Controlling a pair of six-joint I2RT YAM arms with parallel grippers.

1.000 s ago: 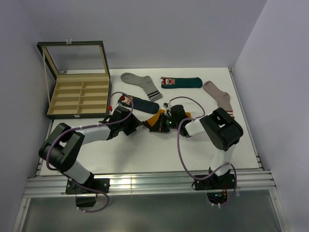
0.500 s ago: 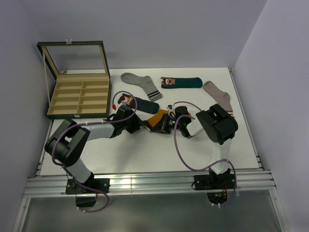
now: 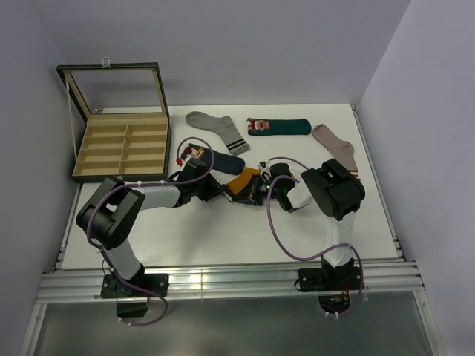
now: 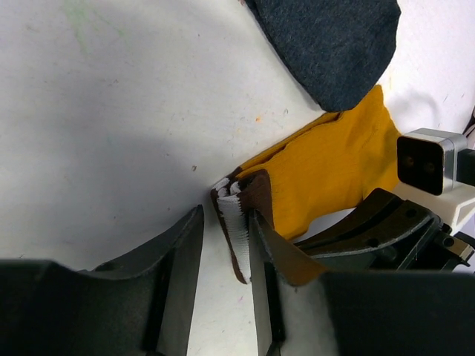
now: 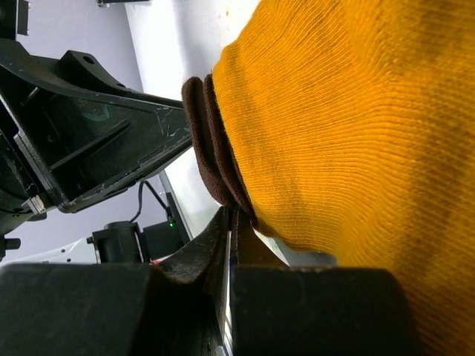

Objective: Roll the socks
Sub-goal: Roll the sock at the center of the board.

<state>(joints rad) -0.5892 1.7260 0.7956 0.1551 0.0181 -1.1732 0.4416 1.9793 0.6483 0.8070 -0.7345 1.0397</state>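
Cuff [image 4: 236, 222], ribbed, of knit mustard sock [image 4: 334, 167] inside spread left pincer [image 4: 225, 226]; right pincer [image 5: 228, 222] closed.

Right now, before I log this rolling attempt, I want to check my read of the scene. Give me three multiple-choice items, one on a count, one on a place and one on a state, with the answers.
1. How many socks lie on the table? A three; B five; C seven.
2. Where is the mustard sock? A at the table's far right edge; B hanging off the near edge; C between the left gripper and the right gripper, by the navy sock.
3. How is the right gripper? A wide open in the air; B shut on the mustard sock; C shut on nothing.

Answers:
1 B: the grey sock, teal sock, pinkish-beige sock, navy sock and mustard sock all show from above.
2 C: the two wrist views face it from opposite ends.
3 B: its jaws are closed with the knit pinched between them.
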